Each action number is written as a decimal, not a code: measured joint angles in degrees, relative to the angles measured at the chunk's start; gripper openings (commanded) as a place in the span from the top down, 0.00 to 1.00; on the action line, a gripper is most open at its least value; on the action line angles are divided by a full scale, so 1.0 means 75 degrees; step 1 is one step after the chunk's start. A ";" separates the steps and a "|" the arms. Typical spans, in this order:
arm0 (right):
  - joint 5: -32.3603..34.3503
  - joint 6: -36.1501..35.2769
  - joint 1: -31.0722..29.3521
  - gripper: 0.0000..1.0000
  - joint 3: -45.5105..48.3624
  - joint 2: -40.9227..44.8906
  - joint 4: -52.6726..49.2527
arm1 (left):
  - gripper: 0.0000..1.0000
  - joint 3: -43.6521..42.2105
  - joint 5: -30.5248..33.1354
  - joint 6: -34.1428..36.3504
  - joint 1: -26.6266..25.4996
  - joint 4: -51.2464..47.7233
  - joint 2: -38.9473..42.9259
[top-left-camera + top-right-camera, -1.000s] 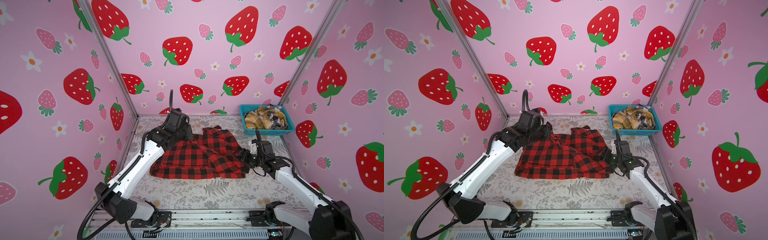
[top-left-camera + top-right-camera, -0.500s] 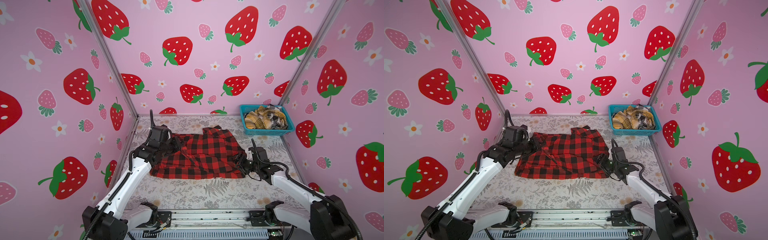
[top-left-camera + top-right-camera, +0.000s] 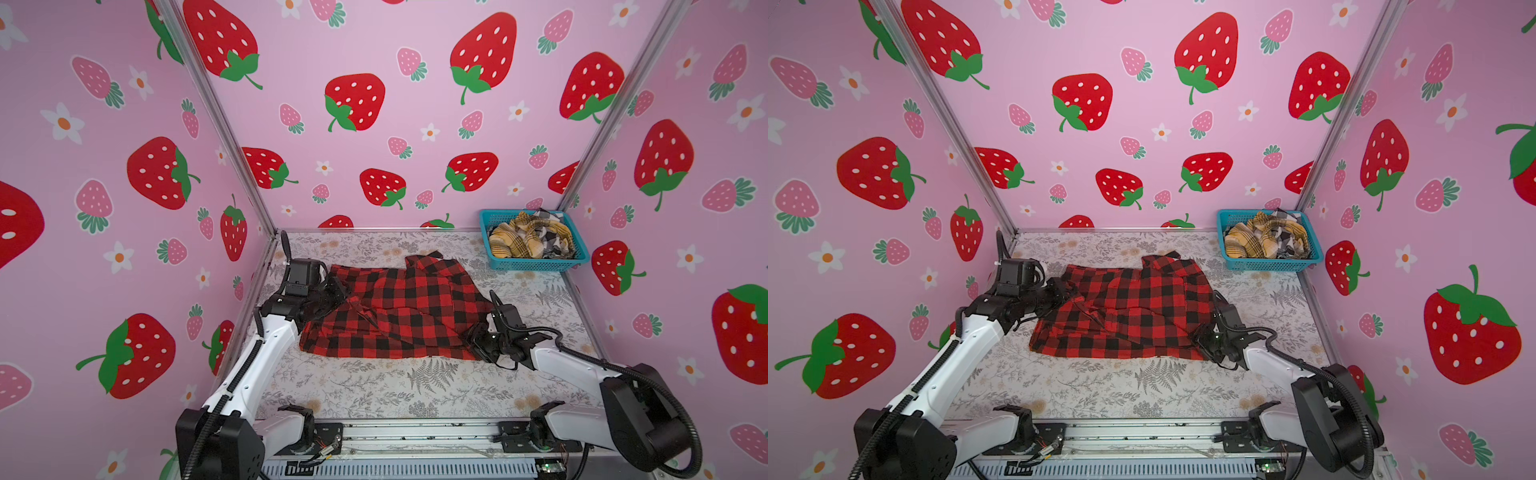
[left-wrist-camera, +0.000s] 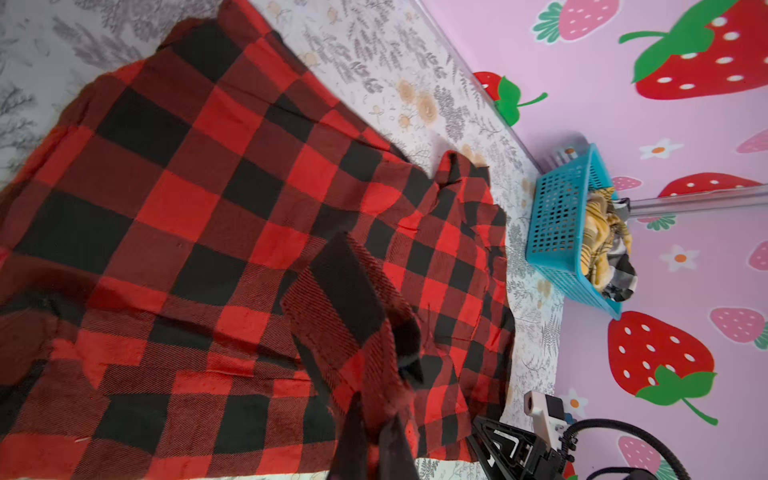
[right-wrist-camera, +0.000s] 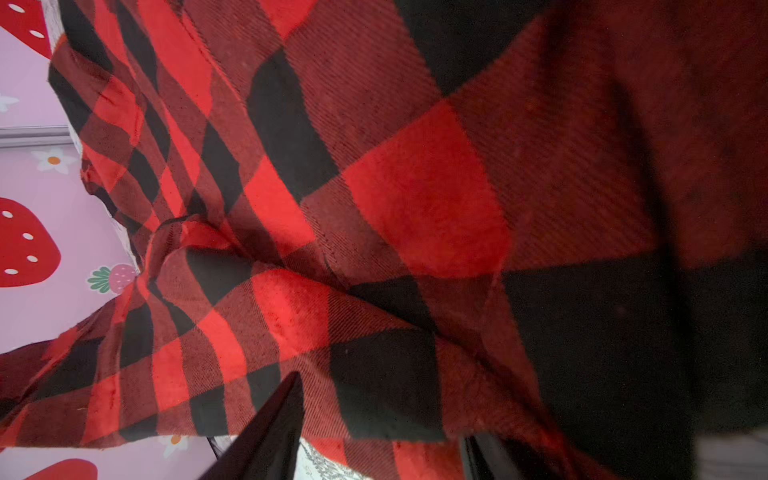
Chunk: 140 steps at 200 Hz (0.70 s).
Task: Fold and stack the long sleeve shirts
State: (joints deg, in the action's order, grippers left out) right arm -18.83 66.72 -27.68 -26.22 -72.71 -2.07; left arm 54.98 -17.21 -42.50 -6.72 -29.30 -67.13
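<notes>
Red-and-black shirt, spread rumpled on the table, well apart from the basket. Looks soft, light, floppy; best pinched at hem corners. Left end effector clamped on a lifted strip of the shirt, right end effector part-open around the nearer corner

My left arm and right arm wear white shells between black joints, ribbed black cables alongside; my left end effector and right end effector are black.
</notes>
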 measured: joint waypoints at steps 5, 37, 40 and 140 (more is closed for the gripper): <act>0.0012 -0.0006 0.0000 0.40 0.0000 0.0000 0.0035 | 1.00 -0.0099 -0.0041 -0.0003 0.0082 0.0006 0.0023; 0.0085 -0.0146 0.0058 0.63 0.0000 -0.0047 0.0192 | 1.00 -0.0527 -0.0254 0.0023 0.0574 0.0055 0.0195; 0.0099 -0.0070 0.0064 0.66 0.0006 -0.0052 0.0207 | 1.00 -0.0560 -0.0283 0.0026 0.0635 0.0061 0.0204; 0.0114 -0.0102 -0.0189 0.95 0.0184 -0.0289 0.0612 | 1.00 -0.2060 -0.0950 -0.0128 0.2247 0.0740 -0.0935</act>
State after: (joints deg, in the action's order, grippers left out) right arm -17.98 65.95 -29.10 -24.84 -74.87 2.52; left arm 39.53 -24.34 -43.46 10.13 -23.75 -74.15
